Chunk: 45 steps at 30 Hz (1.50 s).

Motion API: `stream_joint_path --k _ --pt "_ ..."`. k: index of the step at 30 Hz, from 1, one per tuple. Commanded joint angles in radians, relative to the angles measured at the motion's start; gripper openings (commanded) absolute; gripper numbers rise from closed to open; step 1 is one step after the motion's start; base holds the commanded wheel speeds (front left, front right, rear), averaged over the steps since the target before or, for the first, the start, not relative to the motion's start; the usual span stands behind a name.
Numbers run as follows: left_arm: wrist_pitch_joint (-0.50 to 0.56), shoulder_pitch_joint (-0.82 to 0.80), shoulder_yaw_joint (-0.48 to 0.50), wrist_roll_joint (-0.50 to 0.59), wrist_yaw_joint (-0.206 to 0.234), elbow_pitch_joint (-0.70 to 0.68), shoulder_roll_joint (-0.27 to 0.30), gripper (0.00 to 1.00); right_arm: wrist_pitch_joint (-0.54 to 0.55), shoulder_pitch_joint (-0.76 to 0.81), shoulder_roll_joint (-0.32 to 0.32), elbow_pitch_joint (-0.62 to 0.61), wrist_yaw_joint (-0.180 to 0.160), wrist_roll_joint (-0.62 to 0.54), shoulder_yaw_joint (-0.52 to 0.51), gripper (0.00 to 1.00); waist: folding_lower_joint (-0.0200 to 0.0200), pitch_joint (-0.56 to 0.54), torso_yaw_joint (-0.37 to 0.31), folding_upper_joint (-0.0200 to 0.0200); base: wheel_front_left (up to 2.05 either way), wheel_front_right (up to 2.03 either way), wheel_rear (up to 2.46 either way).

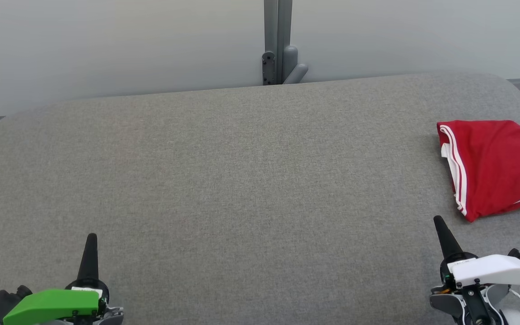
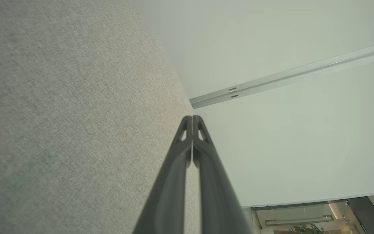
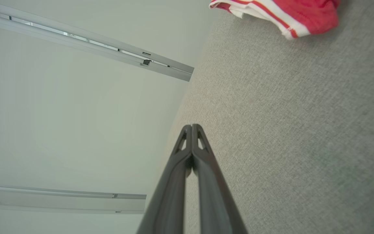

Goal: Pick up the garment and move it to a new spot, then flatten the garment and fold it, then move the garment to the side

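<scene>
Grey woven fabric covers the broad padded surface (image 1: pixel 224 171), which spans nearly the whole head view and rounds off at its far corners. Behind it stands a pale wall (image 1: pixel 106 45) (smooth, unmarked panels), divided by a grey upright post (image 1: pixel 278 40). The wrist views show metal rails (image 3: pixel 93 45) crossing the same panels. A red garment (image 1: pixel 494 167) with white stripes lies folded near the surface's right edge, partly cut off by the frame, ahead of the right gripper (image 1: pixel 438 221) and apart from it. The left gripper (image 1: pixel 91 237) sits at the lower left over bare cloth. Both grippers have their dark fingers pressed together, holding nothing.
</scene>
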Motion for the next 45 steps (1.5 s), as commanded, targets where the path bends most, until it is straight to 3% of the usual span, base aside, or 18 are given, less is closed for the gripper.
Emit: stream_joint_path --k 1,45 --pt "0.003 -0.024 0.004 -0.018 -0.006 -0.009 0.008 0.0 0.007 -0.018 -0.006 -0.012 0.0 0.022 -0.005 0.0 0.0 0.0 0.0 0.0031 0.0 0.0 0.0" --pt "0.09 -0.071 0.009 -0.327 -0.014 -0.008 0.011 0.0 0.093 -0.028 -0.009 -0.051 0.0 0.379 -0.033 0.0 0.0 -0.002 0.001 0.0047 0.0 0.0 0.0"
